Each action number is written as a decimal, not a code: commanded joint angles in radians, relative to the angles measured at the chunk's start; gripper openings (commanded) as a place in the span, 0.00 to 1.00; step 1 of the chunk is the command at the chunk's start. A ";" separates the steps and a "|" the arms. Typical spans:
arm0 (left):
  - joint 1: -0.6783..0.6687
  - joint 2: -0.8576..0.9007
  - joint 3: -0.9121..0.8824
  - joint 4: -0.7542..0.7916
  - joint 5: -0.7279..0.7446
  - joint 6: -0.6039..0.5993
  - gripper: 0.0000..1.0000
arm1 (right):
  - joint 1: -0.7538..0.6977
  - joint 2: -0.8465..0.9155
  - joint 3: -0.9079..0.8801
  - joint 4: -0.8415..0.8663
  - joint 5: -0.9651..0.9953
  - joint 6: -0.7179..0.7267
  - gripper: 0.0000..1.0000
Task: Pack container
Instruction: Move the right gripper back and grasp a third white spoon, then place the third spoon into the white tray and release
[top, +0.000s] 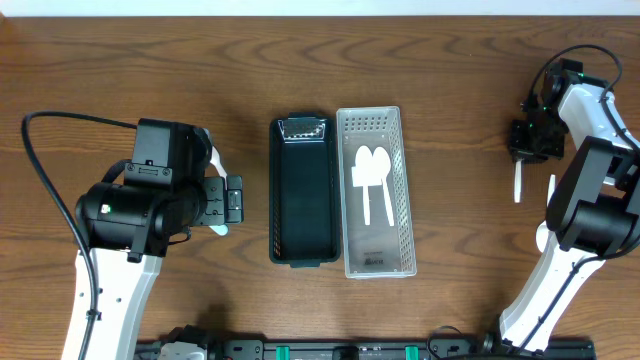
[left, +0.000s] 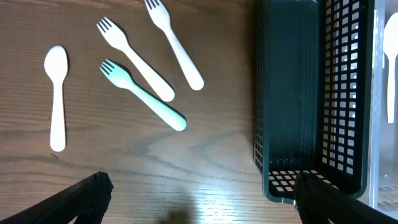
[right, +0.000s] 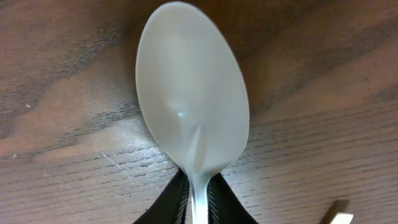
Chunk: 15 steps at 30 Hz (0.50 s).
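A dark mesh basket (top: 303, 190) and a clear perforated tray (top: 377, 130) stand side by side at the table's middle. Two white spoons (top: 372, 180) lie in the tray. My left gripper (left: 199, 199) is open and empty above the table, left of the basket (left: 292, 93). In the left wrist view, two white forks (left: 137, 59), a mint-green fork (left: 144, 94) and a white spoon (left: 57, 96) lie on the wood. My right gripper (right: 198, 199) is shut on the neck of a white spoon (right: 189, 93) at the far right (top: 518, 182), just over the table.
Another white utensil end (right: 339, 218) lies beside the right gripper and also shows in the overhead view (top: 551, 186). The left arm's body (top: 140, 205) covers the loose cutlery in the overhead view. The table is brown wood.
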 joint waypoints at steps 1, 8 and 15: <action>0.001 0.002 -0.008 -0.002 -0.012 -0.005 0.96 | 0.002 0.041 -0.003 -0.002 -0.001 0.008 0.11; 0.001 0.002 -0.008 -0.002 -0.012 -0.005 0.96 | 0.039 -0.024 0.002 -0.008 -0.001 0.035 0.02; 0.001 0.002 -0.008 0.001 -0.012 -0.005 0.96 | 0.192 -0.292 0.022 -0.009 -0.001 0.055 0.02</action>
